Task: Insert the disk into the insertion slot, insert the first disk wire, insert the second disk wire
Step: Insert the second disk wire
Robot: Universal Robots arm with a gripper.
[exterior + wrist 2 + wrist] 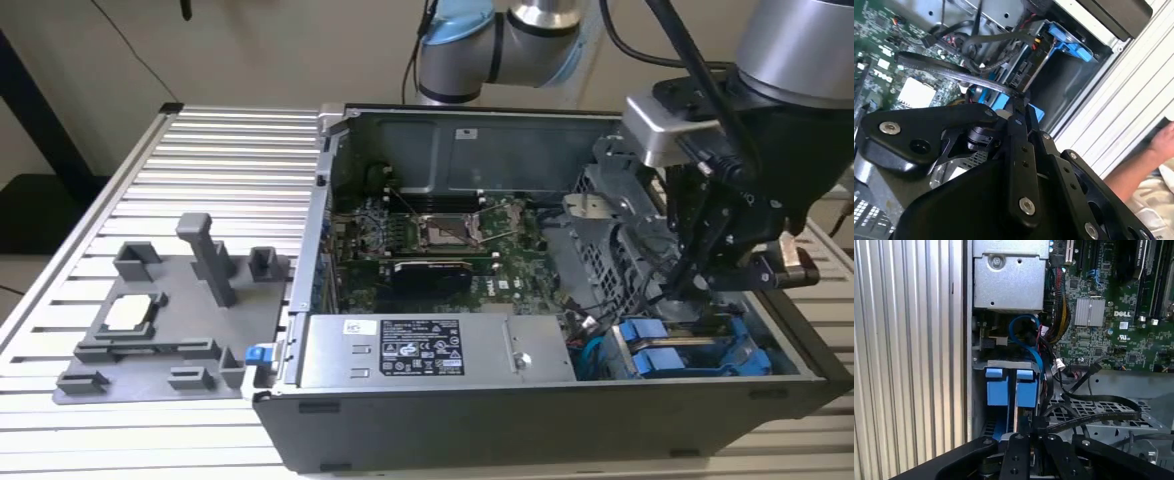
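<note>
The disk (651, 331) sits in its blue carrier inside the insertion slot (1004, 363) of the grey drive cage, at the exterior view's lower right of the open computer case. Beside it sits a similar blue-framed drive (663, 361). In the first wrist view their blue ends (1026, 390) stand side by side. My gripper (678, 300) reaches down into the case just above the drives. Its fingers (1015, 131) are shut on the end of a flat black disk wire (1094, 416), held close to the back of the disk (1004, 100). The plug itself is hidden by the fingers.
The case holds a green motherboard (427, 240), a grey power supply (400, 350) and loose black and blue cables (1021, 327) near the cage. A grey fixture plate (160, 310) lies on the slatted table at the exterior view's left. A person's arm (1149, 155) is beside the case.
</note>
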